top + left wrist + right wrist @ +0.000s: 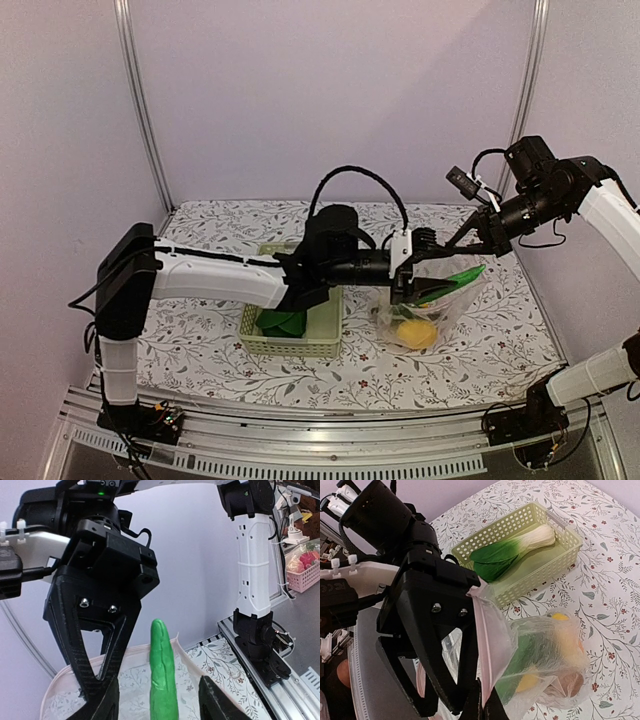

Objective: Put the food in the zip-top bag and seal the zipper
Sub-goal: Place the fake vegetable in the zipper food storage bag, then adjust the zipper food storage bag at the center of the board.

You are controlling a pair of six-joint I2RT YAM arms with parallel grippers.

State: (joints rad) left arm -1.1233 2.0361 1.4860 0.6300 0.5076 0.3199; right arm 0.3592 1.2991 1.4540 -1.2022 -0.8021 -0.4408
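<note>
The zip-top bag (432,312) lies right of centre, holding a yellow lemon (417,333). A green cucumber (456,278) pokes out of its mouth. My left gripper (412,290) is at the mouth, open; in the left wrist view the cucumber (164,675) stands between the fingers (102,700) with a gap on each side. My right gripper (482,705) is shut on the pink zipper (486,630) edge and lifts it. Through the bag (545,655) I see cucumber, lemons and a brown piece (567,682). The bok choy (515,550) lies in the basket.
The pale green lattice basket (300,345) stands left of the bag, under my left forearm. The right arm's base (255,645) rises at the table's near right corner. A pink basket (306,570) sits off the table beyond it. Metal posts stand at the back corners.
</note>
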